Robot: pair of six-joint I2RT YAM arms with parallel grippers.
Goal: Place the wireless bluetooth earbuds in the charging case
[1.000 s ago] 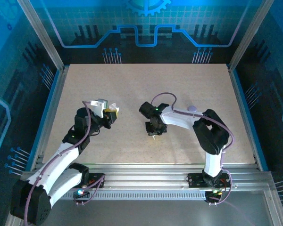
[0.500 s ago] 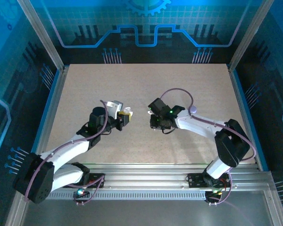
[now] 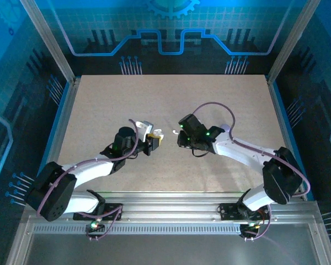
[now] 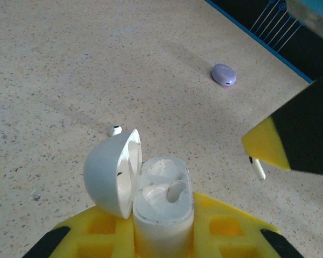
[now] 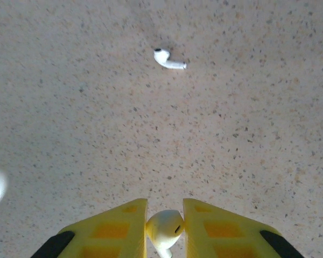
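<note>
Presently left pincer (image 4: 162, 239) grips the open charging case (image 4: 162, 207), frame bottom; right pincer (image 5: 165, 228) clamps one earbud (image 5: 164, 223) — insertion pending, needing alignment over a socket — second earbud (image 5: 168, 59) loose on the surface (image 5: 258, 134), upper centre.

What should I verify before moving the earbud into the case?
1. Lid open: ok, the charging case stands open.
2. Case grip: ok, left end effector is shut on it.
3. Earbud grip: ok, right end effector pinches the held earbud.
4. Stem lined up with a well: not yet.
5. Spare accounted for: ok, second earbud lies on the table.
</note>
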